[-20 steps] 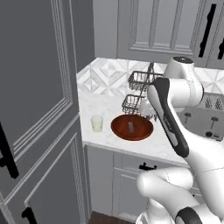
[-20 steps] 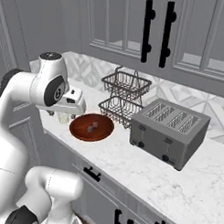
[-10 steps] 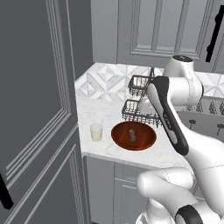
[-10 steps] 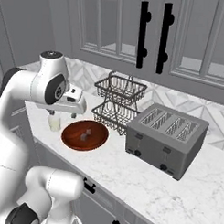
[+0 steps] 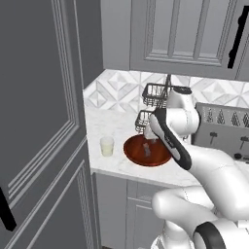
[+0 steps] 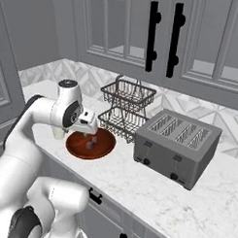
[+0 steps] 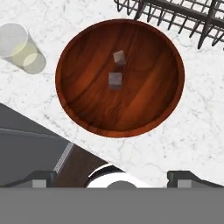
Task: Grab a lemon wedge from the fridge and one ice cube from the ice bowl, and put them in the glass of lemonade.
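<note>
The gripper (image 6: 91,135) hangs above the ice bowl (image 6: 77,149), pointing straight down, with its jaws spread wide and nothing between them; in the hand view the two dark fingertips (image 7: 41,178) sit far apart at the lower corners. Directly below the gripper, near the middle of the ice bowl (image 7: 87,57), lie two small grey ice cubes: one ice cube (image 7: 115,79) at the centre and a second cube (image 7: 119,57) just beyond it, close but not touching (both rest on the wooden floor of the bowl, well inside the rim). In the left base view the gripper (image 5: 150,144) stands over the ice bowl (image 5: 133,151), apart from its floor.

To the left of the gripper, just beside the bowl's rim but not touching it, stands the glass of lemonade (image 5: 107,146), upright on the marble counter (image 5: 109,163), holding pale yellowish liquid; the hand view shows the same glass of lemonade (image 7: 19,47) from above at the upper left. On the far side of the bowl from the gripper rises a dark wire basket (image 6: 125,107) with two tiers, its lower tier near the bowl's rim. Farther to the gripper's right sits a grey toaster (image 6: 177,147) with four slots, near the basket.

Well to the left, past the counter's end, a tall dark grey panelled door (image 5: 41,121) is shut. Above the counter hang lighter grey cabinets (image 6: 119,33) with black handles.
</note>
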You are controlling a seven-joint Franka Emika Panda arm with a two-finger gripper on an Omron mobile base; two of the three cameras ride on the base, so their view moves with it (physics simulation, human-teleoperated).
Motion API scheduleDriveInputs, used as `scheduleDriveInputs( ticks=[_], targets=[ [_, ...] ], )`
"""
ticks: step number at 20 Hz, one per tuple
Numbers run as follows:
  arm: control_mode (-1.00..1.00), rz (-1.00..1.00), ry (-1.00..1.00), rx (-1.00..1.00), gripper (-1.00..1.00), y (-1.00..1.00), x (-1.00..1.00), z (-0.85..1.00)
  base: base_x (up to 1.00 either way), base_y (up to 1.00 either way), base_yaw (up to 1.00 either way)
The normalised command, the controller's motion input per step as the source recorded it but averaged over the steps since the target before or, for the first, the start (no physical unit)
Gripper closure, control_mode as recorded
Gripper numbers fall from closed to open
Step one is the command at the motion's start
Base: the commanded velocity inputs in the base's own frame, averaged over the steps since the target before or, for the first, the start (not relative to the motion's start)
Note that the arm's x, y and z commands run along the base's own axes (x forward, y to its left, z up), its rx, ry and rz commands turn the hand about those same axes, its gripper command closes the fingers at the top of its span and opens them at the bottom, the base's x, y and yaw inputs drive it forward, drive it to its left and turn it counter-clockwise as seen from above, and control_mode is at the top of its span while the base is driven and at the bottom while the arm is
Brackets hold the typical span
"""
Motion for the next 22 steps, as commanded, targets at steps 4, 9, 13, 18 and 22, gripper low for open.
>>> scheduleDriveInputs(
  ticks=[4, 9, 13, 18, 22],
  targets=[
    [-1.0, -0.02, -0.03, 0.0, -1.0, 0.03, 0.44, -0.19, 0.0, 0.0, 0.0],
    [-1.0, 0.14, -0.03, 0.0, -1.0, -0.17, 0.18, -0.06, 0.0, 0.0, 0.0],
    [-1.0, 0.29, 0.0, 0.0, -1.0, -0.05, 0.84, -0.12, 0.0, 0.0, 0.0],
    [-1.0, 0.12, 0.09, 0.0, -1.0, 0.03, 0.27, -0.1, 0.0, 0.0, 0.0],
    [-1.0, -0.16, 0.05, 0.0, -1.0, 0.08, 0.01, -0.26, 0.0, 0.0, 0.0]
  ],
)
